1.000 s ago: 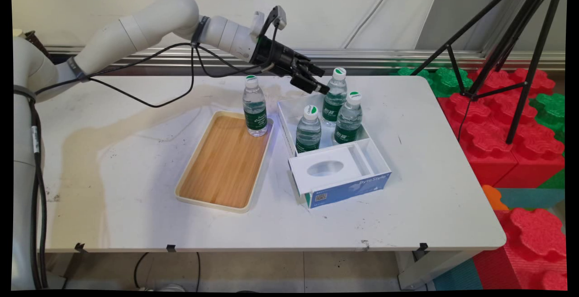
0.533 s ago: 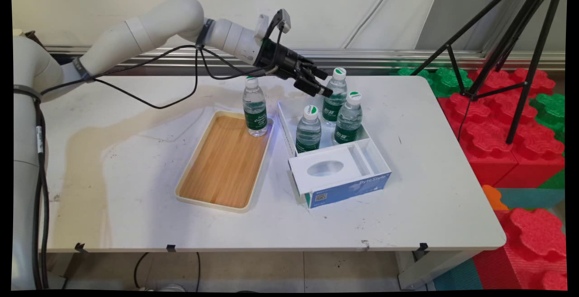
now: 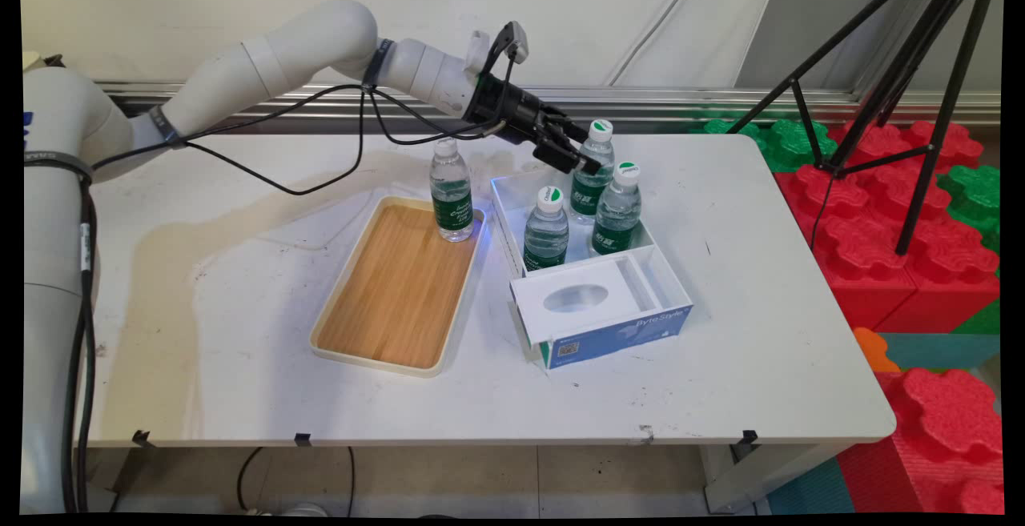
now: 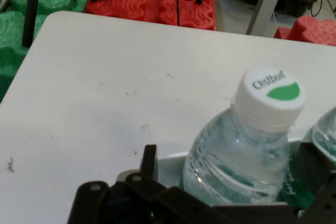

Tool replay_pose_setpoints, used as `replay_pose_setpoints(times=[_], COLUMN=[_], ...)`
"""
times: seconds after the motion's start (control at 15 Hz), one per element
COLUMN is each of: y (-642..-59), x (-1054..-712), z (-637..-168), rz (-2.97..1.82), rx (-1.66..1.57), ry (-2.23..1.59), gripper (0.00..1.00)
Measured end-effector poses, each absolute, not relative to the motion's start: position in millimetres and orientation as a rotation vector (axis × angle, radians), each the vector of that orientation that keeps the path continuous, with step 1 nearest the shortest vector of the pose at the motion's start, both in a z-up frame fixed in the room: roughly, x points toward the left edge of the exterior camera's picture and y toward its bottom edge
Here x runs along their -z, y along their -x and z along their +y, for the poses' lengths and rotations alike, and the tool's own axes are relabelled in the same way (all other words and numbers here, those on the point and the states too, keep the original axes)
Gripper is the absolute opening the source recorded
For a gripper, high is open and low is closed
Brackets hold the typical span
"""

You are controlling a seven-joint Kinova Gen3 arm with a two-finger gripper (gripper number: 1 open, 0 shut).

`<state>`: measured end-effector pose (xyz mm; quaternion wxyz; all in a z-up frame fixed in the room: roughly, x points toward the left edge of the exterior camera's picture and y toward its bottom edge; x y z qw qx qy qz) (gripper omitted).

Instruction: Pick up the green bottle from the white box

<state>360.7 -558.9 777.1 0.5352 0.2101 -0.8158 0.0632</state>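
Fingers (image 4: 149, 162) spread open on either side of the rear bottle (image 3: 593, 170) in the white box (image 3: 596, 302), not yet closed on it. Over the last second the gripper (image 3: 578, 159) advanced right to the bottle's neck. Two more bottles stand beside it; a fourth stands on the wooden tray (image 3: 396, 286).

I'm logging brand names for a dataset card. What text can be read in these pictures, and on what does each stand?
"Byte Style": blue front of the white box.
"Cestbon", roughly: cap of the rear bottle, next to the gripper.
Bottle labels and the box's QR sticker: too small to read.
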Motion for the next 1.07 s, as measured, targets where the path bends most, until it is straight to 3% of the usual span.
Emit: replay_pose_setpoints(times=[1.07], y=[-348], x=[-762], z=[-564], rz=[-1.946], rx=[-0.134], ry=[-0.498], gripper=[1.0])
